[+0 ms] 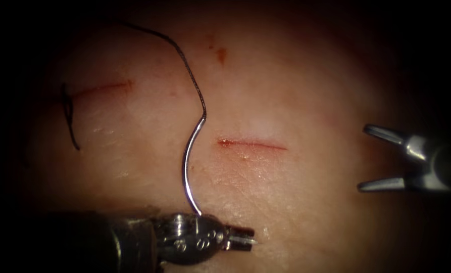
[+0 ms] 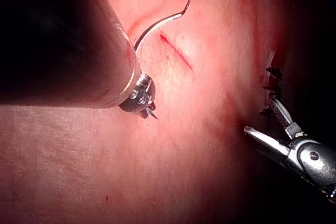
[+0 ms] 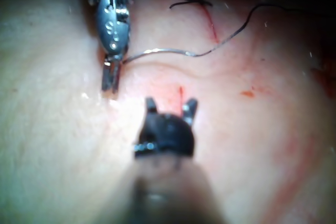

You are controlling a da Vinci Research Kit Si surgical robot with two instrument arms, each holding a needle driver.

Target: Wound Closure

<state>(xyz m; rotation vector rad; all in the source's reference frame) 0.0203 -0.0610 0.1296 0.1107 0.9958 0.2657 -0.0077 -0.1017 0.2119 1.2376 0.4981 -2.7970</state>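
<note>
currently the left tool comes in from the lower left of the endoscope view and its jaws are pressed together on the needle, pinching it near the pointed end of the curve, as far as i can judge. the rest of the curve rises free above the tissue, to the left of the open cut, and no part of the needle is in the tissue. the thread goes on from the far end of the needle up and to the left. the right tool hangs to the right of the cut, well apart from the needle, with its jaws spread wide and holding nothing. further left a second cut has a dark thread end at its left end; in the right wrist view it looks already stitched. to handle the needle well, i think the grip should be firm and the point should meet the tissue squarely, close to the edge of the cut, while the thread lies slack and away from the jaws. no container, tray or dish is in the scene, so nothing can be said about contents.
</note>
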